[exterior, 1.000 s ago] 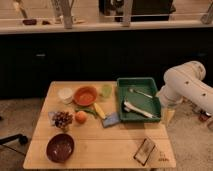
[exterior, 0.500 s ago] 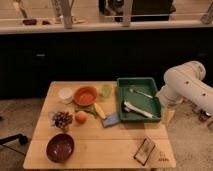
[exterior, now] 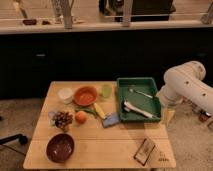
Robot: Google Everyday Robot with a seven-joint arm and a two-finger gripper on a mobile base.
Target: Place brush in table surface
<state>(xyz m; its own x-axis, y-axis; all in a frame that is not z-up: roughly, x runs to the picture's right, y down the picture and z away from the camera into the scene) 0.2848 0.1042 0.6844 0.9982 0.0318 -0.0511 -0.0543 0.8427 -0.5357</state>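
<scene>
Brush [exterior: 137, 109] lies in green tray [exterior: 136, 80], toward its 6 o'clock side, head at 9. Tray sits at table's [exterior: 100, 145] 2 o'clock. Gripper [exterior: 169, 116] is under the white arm [exterior: 186, 84], at tray's 4 o'clock; open or closed, can't tell.

The tray [exterior: 120, 95] is set at the right rear of the surface [exterior: 100, 145]. The brush [exterior: 137, 109] is laid in it, before a utensil [exterior: 141, 92]. The claw [exterior: 168, 116] is held just right of the tray.
</scene>
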